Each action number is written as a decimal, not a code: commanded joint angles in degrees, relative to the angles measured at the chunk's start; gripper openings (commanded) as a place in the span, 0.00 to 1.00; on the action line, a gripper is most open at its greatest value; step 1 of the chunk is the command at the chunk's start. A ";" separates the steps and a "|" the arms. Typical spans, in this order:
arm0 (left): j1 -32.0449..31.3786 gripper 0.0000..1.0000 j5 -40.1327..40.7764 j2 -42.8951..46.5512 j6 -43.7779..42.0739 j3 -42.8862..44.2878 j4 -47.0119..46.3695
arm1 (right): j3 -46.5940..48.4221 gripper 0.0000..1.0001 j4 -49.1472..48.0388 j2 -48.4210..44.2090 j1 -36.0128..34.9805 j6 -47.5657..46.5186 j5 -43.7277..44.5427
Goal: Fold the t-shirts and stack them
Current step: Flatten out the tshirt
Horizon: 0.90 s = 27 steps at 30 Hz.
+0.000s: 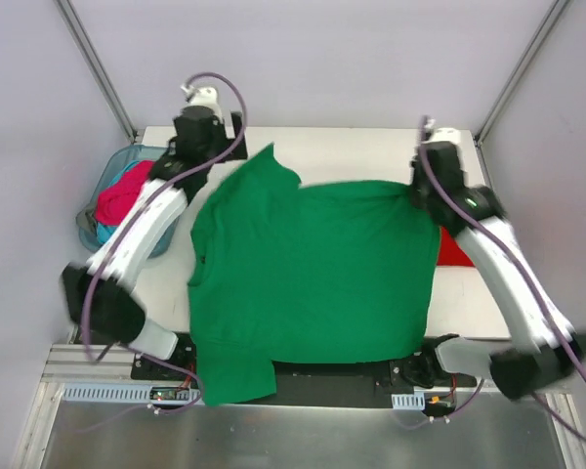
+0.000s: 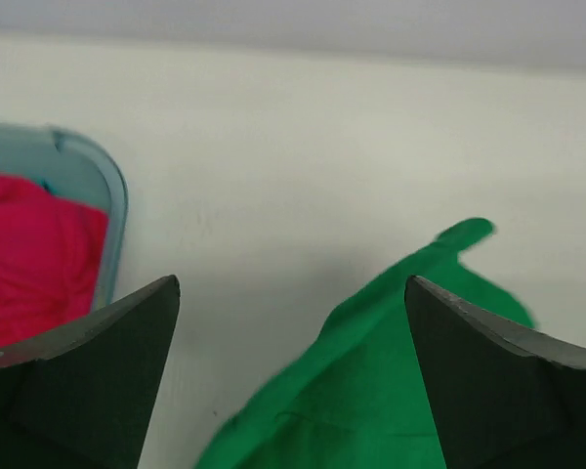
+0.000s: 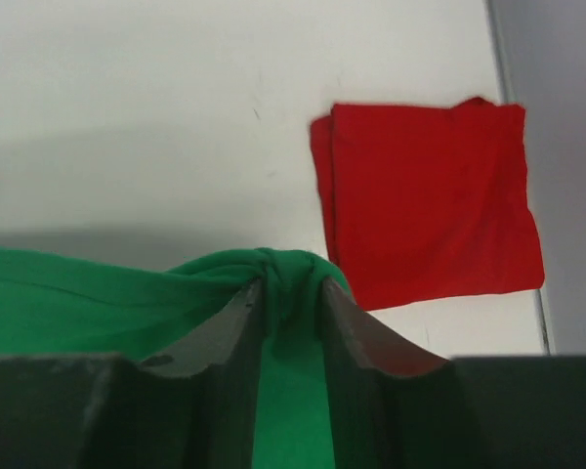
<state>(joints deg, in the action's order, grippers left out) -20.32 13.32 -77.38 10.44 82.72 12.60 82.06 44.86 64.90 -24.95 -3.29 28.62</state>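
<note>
A bright green t-shirt [image 1: 308, 269] lies spread over the middle of the white table, its lower edge hanging over the near edge. My right gripper [image 3: 291, 286] is shut on a bunched corner of the green t-shirt [image 3: 107, 303] at its far right and holds it lifted; the gripper also shows in the top view [image 1: 422, 193]. A folded red t-shirt [image 3: 430, 213] lies flat at the table's right side, partly hidden in the top view [image 1: 455, 250]. My left gripper [image 2: 291, 293] is open and empty above the shirt's far left sleeve [image 2: 410, 332]; in the top view it is near the sleeve [image 1: 197, 147].
A teal basket [image 1: 103, 195] at the table's far left holds pink and teal t-shirts [image 1: 125, 193]; its rim [image 2: 112, 210] and pink cloth [image 2: 34, 254] show in the left wrist view. Grey walls and metal posts close in the back and sides.
</note>
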 commanded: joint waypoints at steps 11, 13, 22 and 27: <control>2.83 0.99 -7.76 -13.06 7.14 -4.83 9.81 | -10.59 0.96 -8.38 19.22 6.23 6.89 -13.31; 2.74 0.99 -11.55 -11.31 8.45 -8.61 9.72 | -14.54 0.96 -10.14 17.37 6.32 7.59 -17.96; 2.21 0.99 -18.16 -3.56 13.91 -26.46 4.89 | -27.22 0.96 -17.70 15.68 5.97 11.11 -30.03; 2.39 0.99 -16.32 -8.74 15.31 -26.65 4.89 | -27.75 0.96 -19.46 21.56 6.05 11.38 -30.29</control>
<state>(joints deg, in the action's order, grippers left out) -17.65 -2.70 -83.37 23.46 55.35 19.92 54.19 29.61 82.91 -18.68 6.59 0.54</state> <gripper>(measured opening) 0.990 0.964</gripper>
